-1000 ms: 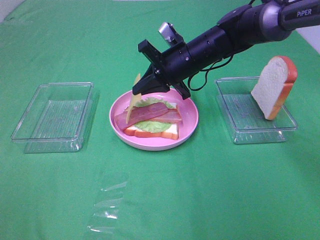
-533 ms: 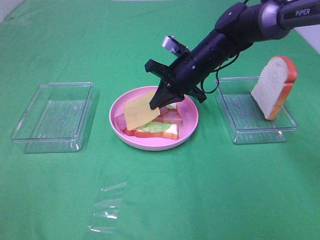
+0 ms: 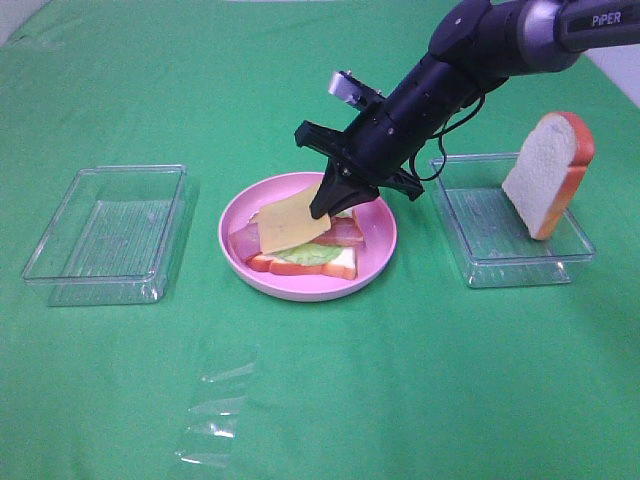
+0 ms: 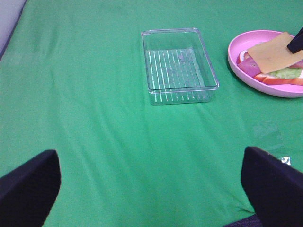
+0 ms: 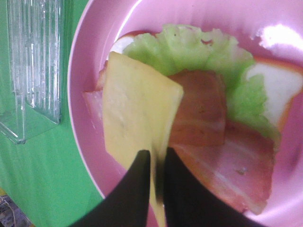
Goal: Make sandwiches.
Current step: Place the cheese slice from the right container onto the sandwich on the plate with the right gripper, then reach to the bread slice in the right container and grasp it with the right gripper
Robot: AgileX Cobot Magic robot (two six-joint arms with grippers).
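On the pink plate [image 3: 382, 238] lies a white bread slice [image 3: 338, 263] topped with frilly lettuce [image 3: 303, 254] and reddish bacon strips [image 3: 346, 233]. My right gripper [image 3: 325, 206] is shut on one edge of the yellow cheese slice [image 3: 284, 226], which lies tilted over the bacon. In the right wrist view the gripper [image 5: 156, 172] pinches the cheese [image 5: 135, 111] above the bacon [image 5: 222, 156] and lettuce [image 5: 199, 47]. The second bread slice [image 3: 548, 172] leans upright in the right clear tray [image 3: 478, 250]. My left gripper [image 4: 151, 189] is open and empty, well away from the plate [image 4: 235, 47].
An empty clear tray [image 3: 110, 232] stands left of the plate and also shows in the left wrist view [image 4: 177, 64]. A crumpled piece of clear film [image 3: 215, 405] lies on the green cloth near the front.
My right gripper has lowered and turned the cheese from standing on edge to lying nearly flat over the bacon. The bread in the right tray has not moved.
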